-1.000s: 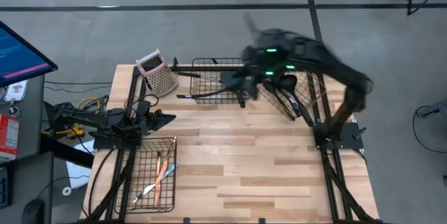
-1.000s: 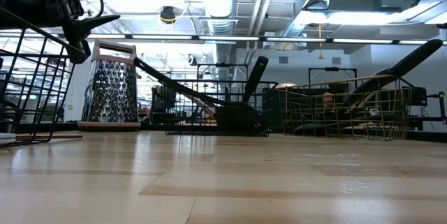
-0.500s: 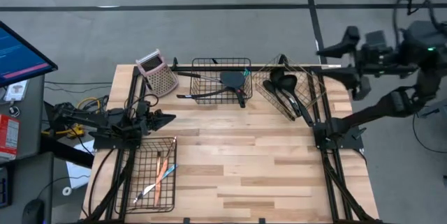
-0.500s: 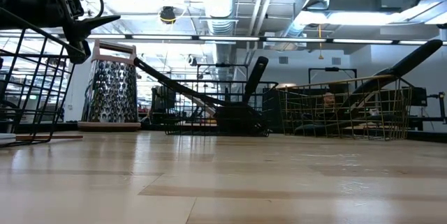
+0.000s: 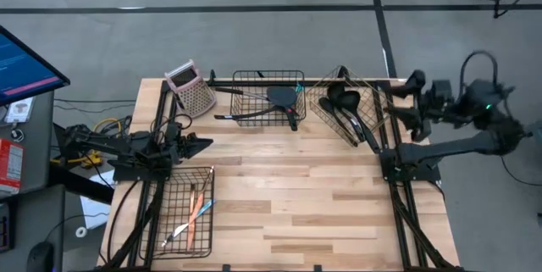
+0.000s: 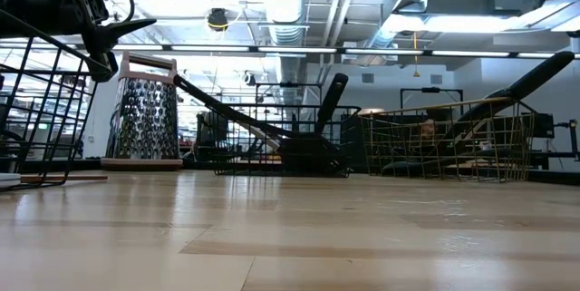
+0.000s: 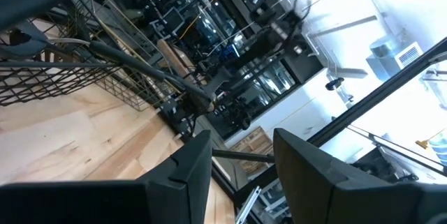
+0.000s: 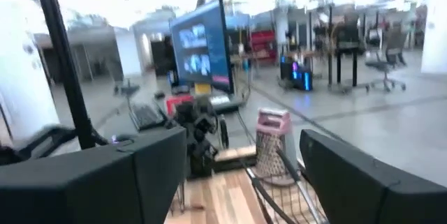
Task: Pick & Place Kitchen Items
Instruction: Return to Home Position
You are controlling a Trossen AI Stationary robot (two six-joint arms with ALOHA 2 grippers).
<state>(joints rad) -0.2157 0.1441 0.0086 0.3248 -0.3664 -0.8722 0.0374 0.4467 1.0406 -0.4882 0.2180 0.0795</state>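
Note:
Black long-handled spatulas lie in a black wire basket at the table's far middle, one handle leaning on its rim. Black ladles and spoons lie in a gold wire basket to its right. Thin tools with orange and teal parts lie in a black basket at the near left. My left gripper is open and empty, just above that basket's far rim. My right gripper is open and empty at the table's far right edge, beside the gold basket.
A pink-topped metal grater stands at the far left corner and also shows in the low view. The wooden table's middle and near right are bare. A monitor and cables are off the table's left side.
My right arm has swung from above the two far baskets toward the table's right edge and out past it, and is now beside the gold basket. The utensils and baskets have stayed where they were.

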